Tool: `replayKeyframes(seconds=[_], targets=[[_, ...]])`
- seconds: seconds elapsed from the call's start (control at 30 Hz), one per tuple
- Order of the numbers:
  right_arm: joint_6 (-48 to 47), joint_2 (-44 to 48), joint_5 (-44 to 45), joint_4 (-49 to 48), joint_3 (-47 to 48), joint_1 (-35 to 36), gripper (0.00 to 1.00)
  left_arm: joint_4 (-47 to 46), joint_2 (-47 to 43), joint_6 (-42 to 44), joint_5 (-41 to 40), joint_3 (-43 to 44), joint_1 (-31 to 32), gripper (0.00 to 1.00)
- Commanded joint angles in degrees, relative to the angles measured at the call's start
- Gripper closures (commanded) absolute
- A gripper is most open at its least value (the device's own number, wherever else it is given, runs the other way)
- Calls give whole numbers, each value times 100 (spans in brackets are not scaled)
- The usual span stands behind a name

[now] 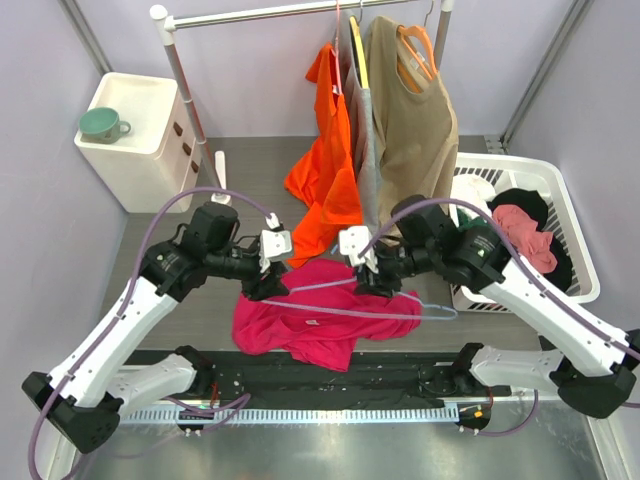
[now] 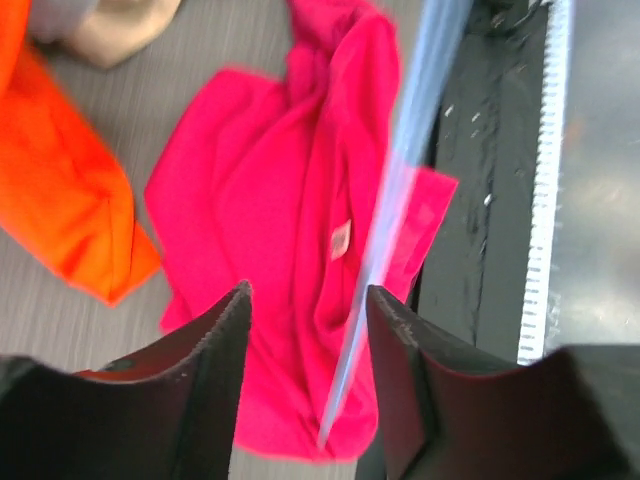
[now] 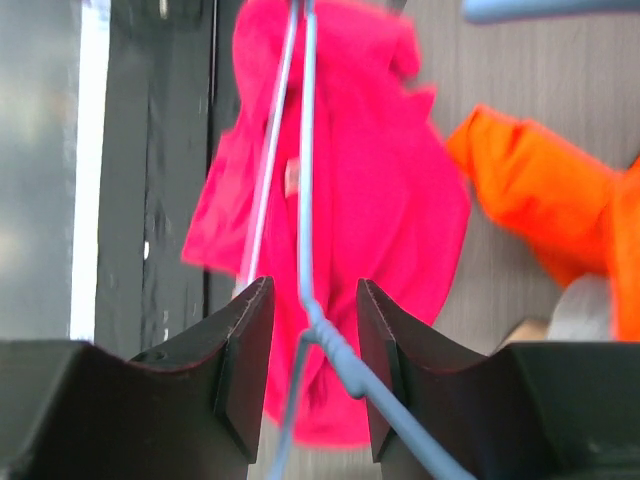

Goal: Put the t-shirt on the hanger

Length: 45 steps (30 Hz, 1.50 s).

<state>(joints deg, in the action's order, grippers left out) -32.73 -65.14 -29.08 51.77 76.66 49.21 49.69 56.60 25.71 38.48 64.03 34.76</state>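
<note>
Pink first: find the t-shirt [image 1: 300, 330] bunched on the table [image 1: 215, 312] right under the hanger [image 1: 385, 315], lying nine to three o'clock between left claw [image 1: 262, 290] and right claw [image 1: 368, 285], both loose around its wire.

Left arm [image 1: 110, 325] and right arm [image 1: 555, 310]: white link shells, black joint housings, lilac cable [image 1: 215, 189] looped over each. Pincer fingers [image 2: 215, 345] black, wedge-shaped.
</note>
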Motion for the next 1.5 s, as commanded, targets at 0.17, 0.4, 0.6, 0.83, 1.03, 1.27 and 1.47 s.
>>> replayKeyframes(seconds=[0.17, 0.4, 0.6, 0.83, 1.03, 1.27, 1.47], targets=[[-1069, 705, 605, 1503, -811, 18, 99, 1586, -123, 1629, 406, -259, -1411, 38], [-1095, 160, 798, 1037, -574, 18, 99, 1824, 9, 2033, 538, -444, -1393, 34], [-1052, -226, 904, 590, -328, 18, 99, 2001, 123, 2254, 301, -751, -955, 36], [-1138, -455, 921, 255, -248, 18, 99, 1247, 272, 2069, -147, -1287, -260, 37], [-1262, -561, 939, 9, -362, 18, 99, 630, 738, 1955, -174, -1472, -207, 43], [-1323, -692, 887, -342, -564, 18, 99, 287, 1186, 2025, -104, -1639, -198, 46], [-1297, -737, 711, -413, -731, 18, 99, 50, 1301, 1973, -104, -1850, -172, 48]])
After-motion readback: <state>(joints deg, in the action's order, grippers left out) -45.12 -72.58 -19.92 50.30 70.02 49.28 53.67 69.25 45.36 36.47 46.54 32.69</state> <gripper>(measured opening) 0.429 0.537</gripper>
